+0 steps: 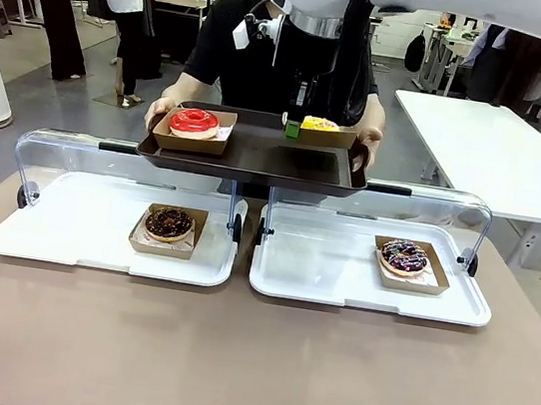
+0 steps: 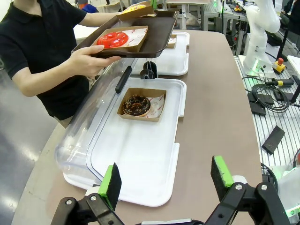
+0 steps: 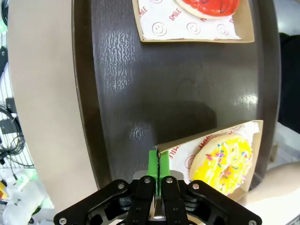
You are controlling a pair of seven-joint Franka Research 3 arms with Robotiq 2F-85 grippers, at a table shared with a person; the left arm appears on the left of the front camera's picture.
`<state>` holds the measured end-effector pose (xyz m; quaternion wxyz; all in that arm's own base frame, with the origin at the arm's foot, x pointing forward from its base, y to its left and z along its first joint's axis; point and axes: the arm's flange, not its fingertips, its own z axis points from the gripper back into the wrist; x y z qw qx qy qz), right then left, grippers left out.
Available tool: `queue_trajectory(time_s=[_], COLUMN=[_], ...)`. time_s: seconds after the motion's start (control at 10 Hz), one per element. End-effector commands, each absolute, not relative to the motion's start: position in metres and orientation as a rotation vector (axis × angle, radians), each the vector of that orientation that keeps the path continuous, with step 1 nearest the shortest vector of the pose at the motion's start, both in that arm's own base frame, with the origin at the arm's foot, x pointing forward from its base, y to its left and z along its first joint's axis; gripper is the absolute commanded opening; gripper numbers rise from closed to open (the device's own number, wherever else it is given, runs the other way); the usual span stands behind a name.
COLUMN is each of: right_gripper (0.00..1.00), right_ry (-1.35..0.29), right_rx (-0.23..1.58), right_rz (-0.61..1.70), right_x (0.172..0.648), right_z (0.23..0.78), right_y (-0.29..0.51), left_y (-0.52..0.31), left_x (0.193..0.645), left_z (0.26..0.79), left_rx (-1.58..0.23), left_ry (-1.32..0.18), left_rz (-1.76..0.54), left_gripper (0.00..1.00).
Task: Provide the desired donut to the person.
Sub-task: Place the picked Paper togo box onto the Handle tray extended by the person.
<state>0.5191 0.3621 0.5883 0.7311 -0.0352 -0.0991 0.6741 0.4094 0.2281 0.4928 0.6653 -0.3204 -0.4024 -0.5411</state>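
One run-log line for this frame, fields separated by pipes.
right end effector: shut on yellow donut's box over brown tray | left end effector: open above table | person: holds tray | red donut: on tray

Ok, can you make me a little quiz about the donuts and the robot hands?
1. True or false: the right gripper is shut on the corner of the yellow sprinkled donut's paper tray.
2. How many donuts sit on the brown tray that the person holds?
3. Which donut lies nearest the open left gripper: A) red donut, B) chocolate donut?

Key: 1 true; 2 one; 3 B.
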Motion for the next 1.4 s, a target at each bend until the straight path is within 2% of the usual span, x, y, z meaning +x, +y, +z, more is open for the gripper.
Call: queue_trajectory(time_s=[0.0, 0.4, 0.5, 0.6, 0.7, 0.8, 1.0, 1.1, 1.2, 1.3], right_gripper=[0.01, 0.01, 0.10, 0.58, 0.70, 1.00, 1.00, 0.96, 1.00, 1.00], right_ry=[-0.223, -0.177, -0.178, -0.163, -0.152, -0.150, -0.141, -0.124, -0.114, -0.114], right_rx=[-0.027, 0.030, 0.038, 0.047, 0.052, 0.054, 0.057, 0.062, 0.068, 0.072], right_rz=[1.492, 1.484, 1.488, 1.491, 1.492, 1.491, 1.493, 1.493, 1.490, 1.487], right_x=[0.523, 0.527, 0.529, 0.527, 0.525, 0.525, 0.526, 0.524, 0.525, 0.527], right_z=[0.580, 0.561, 0.562, 0.562, 0.562, 0.564, 0.566, 0.565, 0.563, 0.565], right_y=[0.361, 0.359, 0.360, 0.360, 0.360, 0.361, 0.363, 0.362, 0.362, 0.361], left_y=[0.228, 0.228, 0.228, 0.228, 0.228, 0.228, 0.228, 0.228, 0.228, 0.228], left_x=[0.407, 0.407, 0.407, 0.407, 0.407, 0.407, 0.407, 0.407, 0.407, 0.407], left_z=[0.493, 0.493, 0.493, 0.493, 0.493, 0.493, 0.493, 0.493, 0.493, 0.493], left_rx=[-0.722, -0.722, -0.722, -0.722, -0.722, -0.722, -0.722, -0.722, -0.722, -0.722], left_ry=[-0.911, -0.911, -0.911, -0.911, -0.911, -0.911, -0.911, -0.911, -0.911, -0.911], left_rz=[-1.225, -1.225, -1.225, -1.225, -1.225, -1.225, -1.225, -1.225, -1.225, -1.225], left_gripper=[1.00, 1.00, 1.00, 1.00, 1.00, 1.00, 1.00, 1.00, 1.00, 1.00])
